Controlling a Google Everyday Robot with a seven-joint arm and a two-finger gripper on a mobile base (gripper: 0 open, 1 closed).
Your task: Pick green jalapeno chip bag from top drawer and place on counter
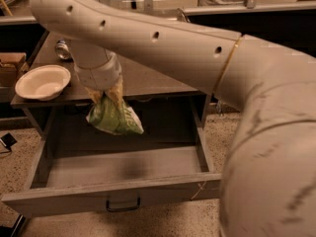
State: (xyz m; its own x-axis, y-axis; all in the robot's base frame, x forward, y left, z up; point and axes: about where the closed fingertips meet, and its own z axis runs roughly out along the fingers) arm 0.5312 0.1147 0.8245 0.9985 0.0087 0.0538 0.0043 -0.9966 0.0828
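Green jalapeno chip bag (114, 117): dangling in mid-air from the tool, over the back of the open drawer and just in front of the bench's front edge. It sits about 9 o'clock from the middle of the shot and doesn't seem to touch anything else.
Tool (105, 97): pointing straight down at roughly 10 o'clock, fingers pinched on the bag's top end.
Top drawer (113, 185): pulled wide open at 6 o'clock, with its dark handle (122, 205) facing the camera.
Bench (153, 80): right behind the bag, toward 12 o'clock. A paper bowl (43, 81) sits near its left front corner, and a can (62, 49) further back is half hidden by the arm.
Progress: my guess is the pick is done and the place isn't.
Risk 1: the bag's bottom looks lower than the bench surface. Going toward 12 o'clock without more height could snag it on the edge and yank it loose.
Risk 2: only the crinkly top is gripped, so a fast swing might let it slip back into the drawer.
Risk 3: drifting toward 9 o'clock could bump the bowl.
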